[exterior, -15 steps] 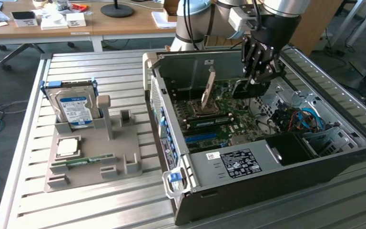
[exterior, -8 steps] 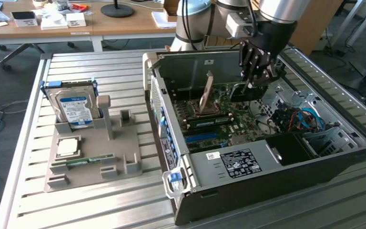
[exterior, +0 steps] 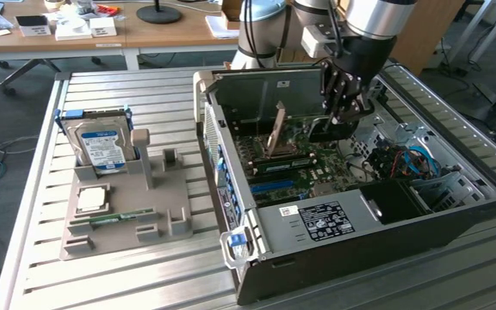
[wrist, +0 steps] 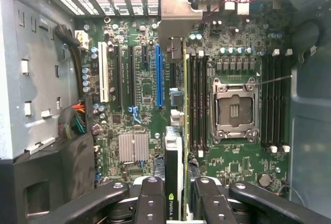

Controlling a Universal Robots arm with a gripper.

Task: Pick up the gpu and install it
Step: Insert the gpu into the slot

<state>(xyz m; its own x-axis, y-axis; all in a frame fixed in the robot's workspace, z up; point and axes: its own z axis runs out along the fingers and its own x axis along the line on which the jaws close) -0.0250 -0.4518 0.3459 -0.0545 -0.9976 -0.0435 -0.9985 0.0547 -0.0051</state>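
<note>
Overhead, hand (wrist: pixel 178 189) clamps gpu (wrist: pixel 176 149) edge-on above motherboard (wrist: pixel 139 87).

Arm (exterior: pixel 376 16) comes in from above, wrist (exterior: pixel 361 57) near vertical, claw (exterior: pixel 345 116) pointing straight down. Fingers (wrist: pixel 151 199) are clamped on both faces of the gpu (wrist: pixel 174 169), card held edge-on between them, outer linkages drawn in.

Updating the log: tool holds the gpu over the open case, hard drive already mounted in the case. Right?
No. The hard drive isn't in the case; the exterior view shows it standing in the grey holder outside it. The rest holds: the tool grips the gpu over the open case.
</note>
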